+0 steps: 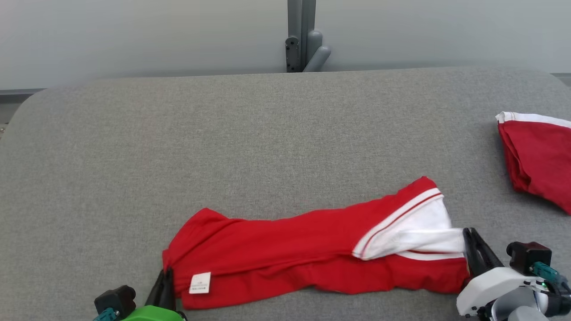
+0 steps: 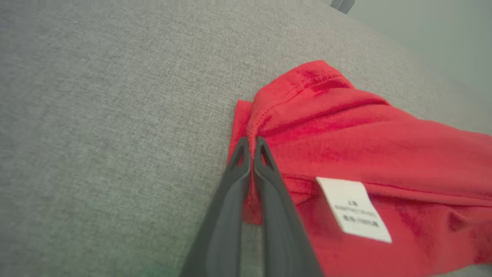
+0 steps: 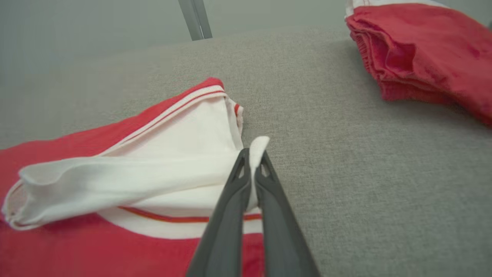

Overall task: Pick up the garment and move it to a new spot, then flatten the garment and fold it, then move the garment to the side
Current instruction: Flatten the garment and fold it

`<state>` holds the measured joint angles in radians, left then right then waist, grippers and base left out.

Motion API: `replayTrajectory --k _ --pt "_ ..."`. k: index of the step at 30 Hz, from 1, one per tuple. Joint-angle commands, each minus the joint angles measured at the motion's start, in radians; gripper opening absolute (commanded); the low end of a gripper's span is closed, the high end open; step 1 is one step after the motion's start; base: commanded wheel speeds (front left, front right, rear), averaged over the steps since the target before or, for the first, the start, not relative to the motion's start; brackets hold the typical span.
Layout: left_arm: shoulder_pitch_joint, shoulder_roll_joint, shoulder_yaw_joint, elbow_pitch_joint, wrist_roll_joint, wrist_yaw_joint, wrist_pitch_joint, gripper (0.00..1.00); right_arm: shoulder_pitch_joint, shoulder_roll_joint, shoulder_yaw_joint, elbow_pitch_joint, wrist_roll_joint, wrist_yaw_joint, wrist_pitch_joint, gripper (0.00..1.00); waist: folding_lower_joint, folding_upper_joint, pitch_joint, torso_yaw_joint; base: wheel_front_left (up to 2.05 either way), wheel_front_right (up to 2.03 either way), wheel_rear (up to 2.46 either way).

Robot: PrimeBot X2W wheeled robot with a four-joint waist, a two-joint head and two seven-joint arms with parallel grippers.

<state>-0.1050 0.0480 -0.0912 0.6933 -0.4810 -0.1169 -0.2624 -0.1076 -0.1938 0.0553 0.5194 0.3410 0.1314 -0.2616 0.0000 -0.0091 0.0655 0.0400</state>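
A red garment (image 1: 290,249) with a white striped end lies stretched across the near part of the grey padded table (image 1: 250,133). My left gripper (image 1: 166,278) is shut on the garment's red left edge (image 2: 265,127), beside a white care label (image 2: 353,209). At the other end my right gripper (image 1: 468,238) is shut on the garment's white fabric (image 3: 161,161), a fold of which pokes up between the fingertips (image 3: 243,157). The cloth between both grips lies rumpled on the table.
A second red garment (image 1: 542,156) with a white band lies folded at the table's right edge, also seen as a red pile (image 3: 423,50) in the right wrist view. A grey post (image 1: 303,35) stands behind the table's far edge.
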Motion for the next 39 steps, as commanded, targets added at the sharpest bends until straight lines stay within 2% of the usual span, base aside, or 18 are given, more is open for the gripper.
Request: replayTrajectory --k 1,7,13,16,22,29,30,31,35,39 --pt "0.016 0.006 0.014 -0.005 0.015 0.013 -0.003 1.0 0.011 0.005 -0.022 0.012 -0.014 -0.002 -0.004 1.0 0.0 0.0091 -0.002 0.0 0.0 0.0 0.0" --pt "0.043 0.005 0.056 -0.116 0.069 0.047 -0.003 1.0 -0.002 0.032 -0.135 -0.03 -0.075 -0.001 -0.004 1.0 0.0 0.0091 -0.002 0.009 0.0 0.0 0.0" --pt "0.07 0.005 0.078 -0.228 0.123 0.07 -0.003 1.0 -0.033 0.057 -0.144 -0.074 -0.113 -0.001 -0.004 1.0 0.0 0.0091 -0.008 0.024 0.0 0.0 0.0" --pt "0.077 0.004 0.07 -0.252 0.129 0.071 -0.002 1.0 -0.051 0.064 -0.13 -0.018 -0.124 -0.001 -0.004 1.0 0.0 0.0091 -0.006 0.044 0.0 0.0 0.0" --pt "0.069 0.005 0.052 -0.268 0.139 0.064 -0.002 1.0 -0.103 0.056 -0.123 0.175 -0.141 -0.001 0.001 1.0 0.0 0.0091 0.011 0.091 0.0 0.0 0.0" --pt "0.075 0.005 0.063 -0.284 0.15 0.069 -0.002 1.0 -0.161 0.075 -0.088 0.346 -0.093 -0.001 0.03 1.0 0.0 0.0091 0.02 0.122 0.0 0.0 0.0" --pt "0.075 0.005 0.064 -0.284 0.15 0.068 -0.002 1.0 -0.164 0.079 -0.08 0.366 -0.072 -0.001 0.041 0.59 0.0 0.0091 0.021 0.123 0.0 0.0 0.0" --pt "0.075 0.004 0.064 -0.285 0.15 0.068 -0.002 1.0 -0.165 0.078 -0.065 0.386 -0.062 -0.001 0.053 0.0 0.0 0.0091 0.021 0.125 0.0 0.0 0.0" --pt "0.072 0.005 0.066 -0.285 0.147 0.066 -0.002 1.0 -0.172 0.073 -0.039 0.423 -0.008 -0.001 0.067 0.0 0.0 0.0091 0.024 0.127 0.0 0.0 0.0" --pt "0.069 0.005 0.067 -0.288 0.145 0.064 -0.002 1.0 -0.187 0.036 -0.047 0.431 0.046 -0.004 0.035 0.0 0.0 0.0091 0.031 0.123 0.0 0.0 0.0"
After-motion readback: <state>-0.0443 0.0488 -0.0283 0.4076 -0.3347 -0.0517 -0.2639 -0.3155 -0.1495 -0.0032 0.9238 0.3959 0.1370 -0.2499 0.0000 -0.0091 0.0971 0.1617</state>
